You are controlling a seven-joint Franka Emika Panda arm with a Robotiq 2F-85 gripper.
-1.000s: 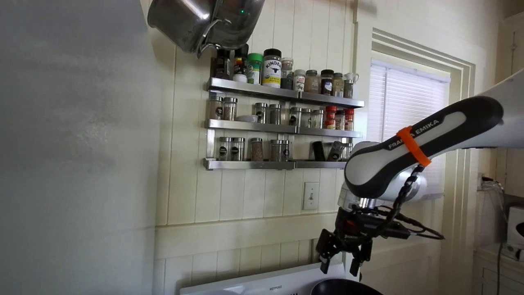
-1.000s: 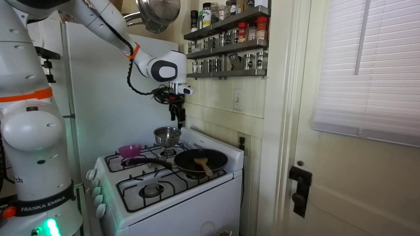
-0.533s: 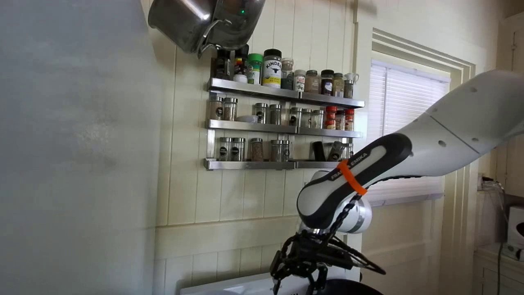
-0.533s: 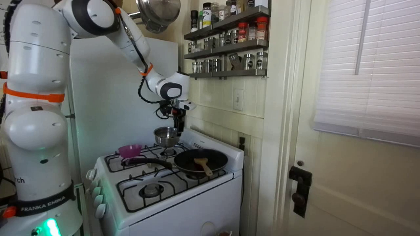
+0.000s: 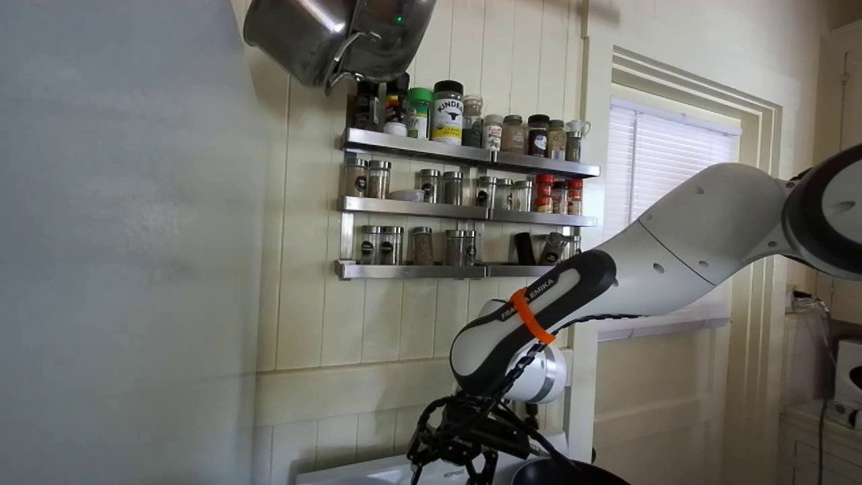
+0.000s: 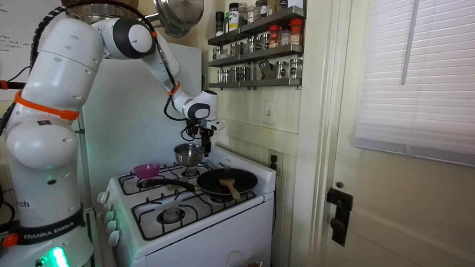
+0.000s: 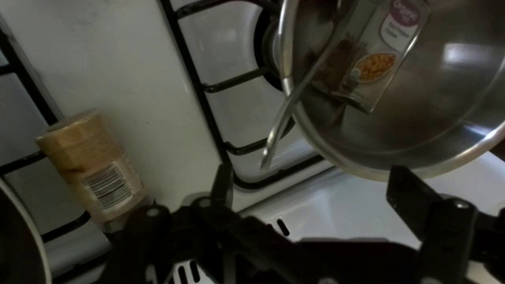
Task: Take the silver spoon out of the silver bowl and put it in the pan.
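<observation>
The silver bowl (image 6: 187,159) sits on the back of the stove. In the wrist view the silver bowl (image 7: 339,161) shows from above, and the silver spoon's handle (image 7: 276,134) sticks out over its rim. The spoon's other end lies inside, partly hidden by a clear spice bottle (image 7: 398,35). My gripper (image 7: 311,172) is open and empty, its fingers wide apart, beside the bowl's rim on the backguard side. The handle tip shows just ahead of the left finger. In an exterior view the gripper (image 6: 207,152) hangs at the bowl's right. The black pan (image 6: 246,178) stands nearer the camera.
A wooden spatula (image 6: 230,187) lies in the pan. A pink bowl (image 6: 147,171) stands on the stove's front side. A tan-capped bottle (image 7: 94,165) lies on the stove between pan and bowl. The stove's backguard (image 6: 241,161) and the spice shelves (image 6: 256,83) are behind.
The arm has come down and reached further over the stove. The gripper went from higher up on the pan's side of the bowl to beside its rim and stayed open. The bowl and pan have not moved.
</observation>
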